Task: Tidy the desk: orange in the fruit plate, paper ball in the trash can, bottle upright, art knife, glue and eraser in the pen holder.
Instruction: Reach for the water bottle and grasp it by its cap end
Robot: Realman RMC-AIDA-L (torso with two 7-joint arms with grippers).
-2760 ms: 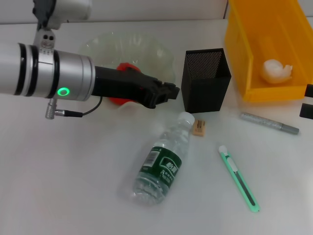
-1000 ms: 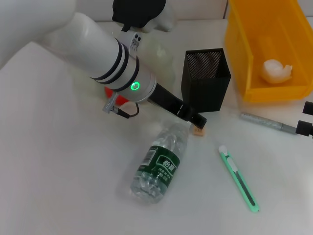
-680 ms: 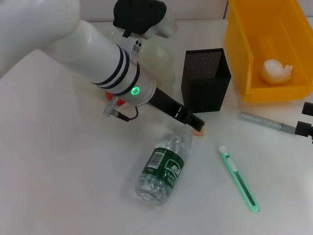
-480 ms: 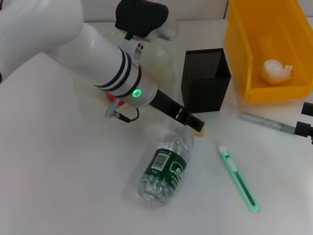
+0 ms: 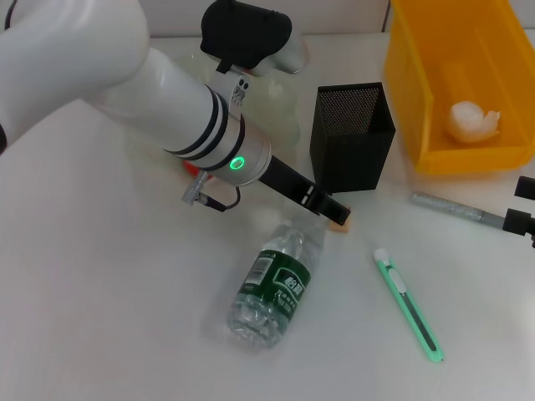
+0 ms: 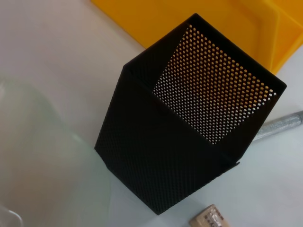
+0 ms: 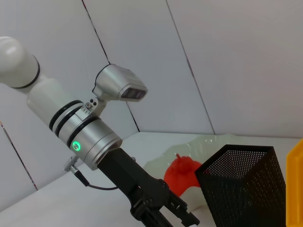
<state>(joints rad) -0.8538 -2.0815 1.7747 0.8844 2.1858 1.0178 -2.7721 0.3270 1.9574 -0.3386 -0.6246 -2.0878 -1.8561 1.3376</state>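
Left end effector (image 5: 333,214) is down at the lying bottle's (image 5: 276,286) cap — grip state unreadable — beside the eraser (image 5: 339,224) and pen holder (image 5: 349,137); right end effector (image 5: 524,215) parked at the worktop (image 5: 109,317) edge.

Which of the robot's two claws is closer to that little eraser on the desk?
The left. The left gripper hangs right at the eraser, beside the bottle's cap end. The right gripper sits parked at the desk's far right edge, beyond the silver pen.

A white desk (image 5: 109,317) lies below; grey wall panels (image 7: 227,56) behind.
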